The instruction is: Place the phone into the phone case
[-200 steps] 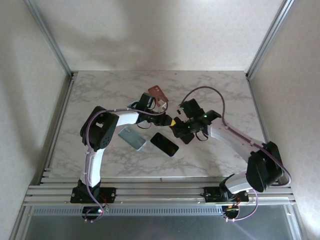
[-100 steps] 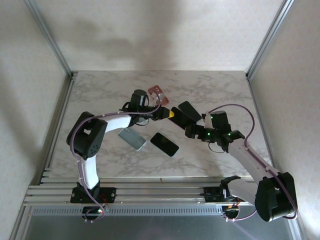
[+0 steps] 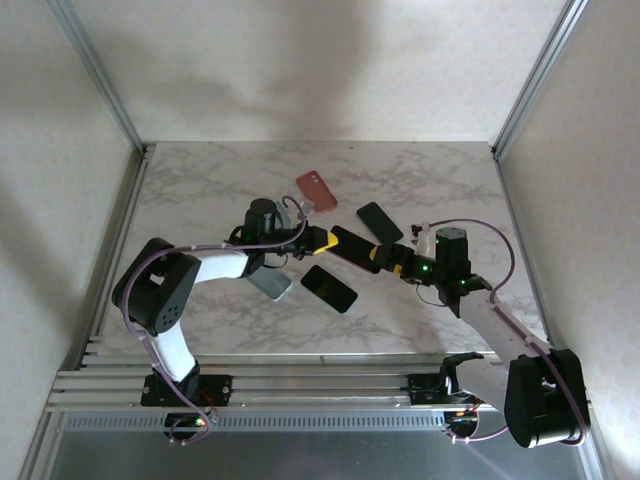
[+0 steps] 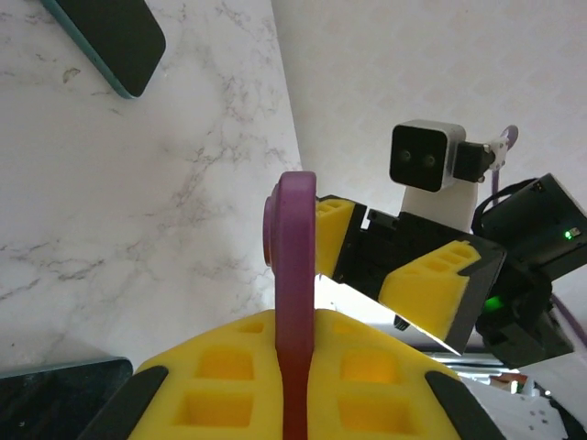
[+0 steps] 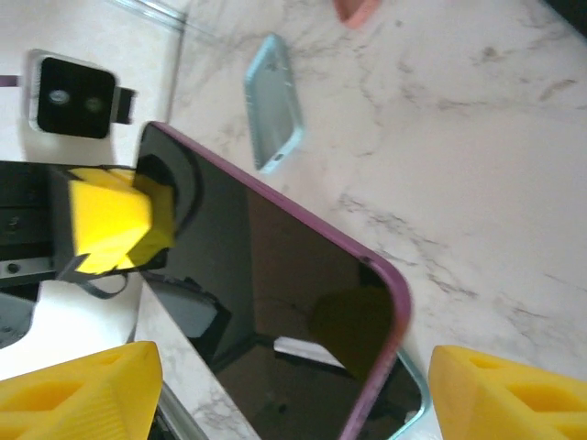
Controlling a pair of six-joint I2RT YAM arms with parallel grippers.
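A dark-screened phone with a purple rim (image 3: 352,247) hangs over the table's middle. My left gripper (image 3: 324,240) is shut on one end of it; in the left wrist view the purple edge (image 4: 295,275) stands upright between the yellow pads (image 4: 367,376). My right gripper (image 3: 380,256) is open, and the phone's other end (image 5: 303,302) lies between its spread fingers (image 5: 500,394), with a gap on each side. A light blue phone case (image 3: 271,285) lies flat by the left arm, also seen as the blue case (image 5: 273,101). A pink case (image 3: 316,190) lies farther back.
Two other dark phones lie flat: one (image 3: 380,222) behind the right gripper, one with a teal edge (image 3: 329,288) just below the held phone. Metal frame posts and walls bound the marble table (image 3: 450,180) on three sides.
Both arms swung outward, the left elbow left and the right elbow right and nearer. The right gripper drew back to the phone's end and its jaws narrowed a little. The left gripper kept its hold.
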